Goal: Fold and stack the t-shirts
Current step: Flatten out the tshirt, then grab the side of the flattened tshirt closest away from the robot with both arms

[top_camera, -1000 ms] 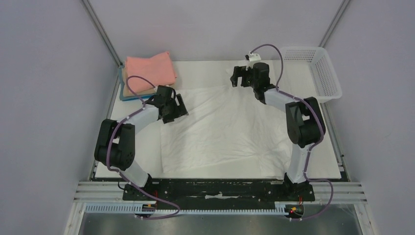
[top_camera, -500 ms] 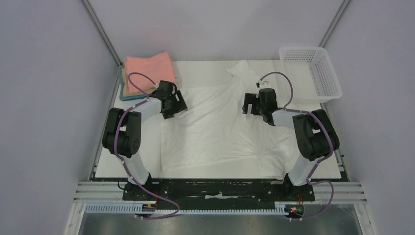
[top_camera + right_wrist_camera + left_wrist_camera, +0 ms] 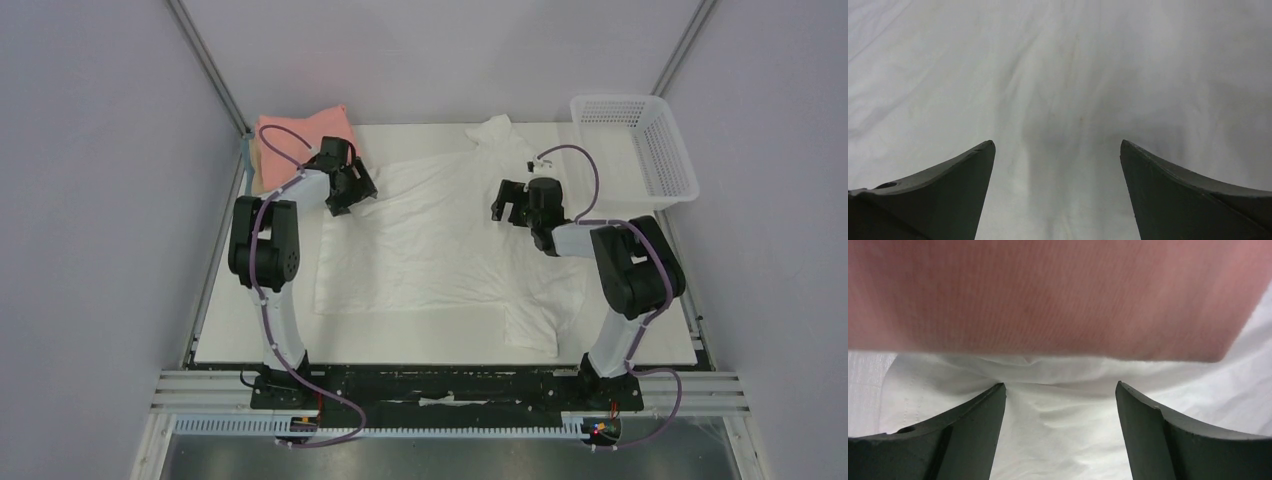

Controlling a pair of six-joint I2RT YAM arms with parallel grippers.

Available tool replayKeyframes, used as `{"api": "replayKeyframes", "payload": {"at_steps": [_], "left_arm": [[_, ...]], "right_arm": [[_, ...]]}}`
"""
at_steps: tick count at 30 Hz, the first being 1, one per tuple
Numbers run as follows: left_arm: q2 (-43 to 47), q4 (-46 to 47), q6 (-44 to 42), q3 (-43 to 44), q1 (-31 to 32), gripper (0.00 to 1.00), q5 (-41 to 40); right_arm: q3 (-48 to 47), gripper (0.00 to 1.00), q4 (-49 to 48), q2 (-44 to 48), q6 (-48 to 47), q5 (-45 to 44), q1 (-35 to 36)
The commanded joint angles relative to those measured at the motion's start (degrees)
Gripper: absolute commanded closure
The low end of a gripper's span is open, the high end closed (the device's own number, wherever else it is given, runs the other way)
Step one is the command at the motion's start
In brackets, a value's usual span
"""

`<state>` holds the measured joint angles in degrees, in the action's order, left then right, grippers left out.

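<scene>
Overhead, pale grey walls enclose a white tabletop (image 3: 420, 343) where the thin white cotton t-shirt (image 3: 430, 250) lies spread and wrinkled. A folded salmon-pink tee (image 3: 325, 125) sits far left, a white plastic mesh basket (image 3: 668, 160) far right. Left wrist: the left gripper (image 3: 1060, 390) has its jaws apart over white cloth, beside pink. Right wrist: the right gripper (image 3: 1058, 145) is also spread, above white fabric.
</scene>
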<state>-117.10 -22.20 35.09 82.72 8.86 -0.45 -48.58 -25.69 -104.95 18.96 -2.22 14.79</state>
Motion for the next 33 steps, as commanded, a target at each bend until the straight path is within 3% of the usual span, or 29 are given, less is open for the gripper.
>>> {"api": "replayKeyframes", "payload": {"at_steps": [1,5,10,13,16,20,25,33], "left_arm": [[0.95,-4.35,0.40,-0.09,-0.36,0.13,2.35],[12.17,-4.48,0.14,-6.47,1.60,0.13,0.92],[27.85,-8.48,-0.14,-16.01,10.22,0.13,-12.15],[35.26,-13.70,3.27,-21.64,16.01,0.13,-17.11],[44.29,-16.46,9.03,-29.69,20.54,0.13,-20.85],[57.25,-17.11,16.27,-41.95,20.85,0.13,-21.77],[69.36,-22.47,27.60,-51.74,20.63,0.13,-28.79],[72.31,-16.66,30.93,-60.12,13.15,0.13,-27.60]], "right_arm": [[2.55,0.02,-3.19,9.58,-0.05,-8.40,0.11],[11.70,0.02,-1.64,25.66,-1.92,-18.52,0.15],[26.77,0.02,-7.87,42.62,2.46,-21.65,-0.54],[36.13,0.02,-15.90,50.97,1.78,-16.16,-0.64],[37.59,0.02,-8.71,57.06,3.57,-11.57,-0.69],[36.26,0.02,5.18,60.82,3.37,-7.18,-0.66],[41.06,0.02,5.38,66.89,4.91,-3.90,-0.64],[41.43,0.02,6.82,68.44,3.31,-4.25,-0.61]]}}
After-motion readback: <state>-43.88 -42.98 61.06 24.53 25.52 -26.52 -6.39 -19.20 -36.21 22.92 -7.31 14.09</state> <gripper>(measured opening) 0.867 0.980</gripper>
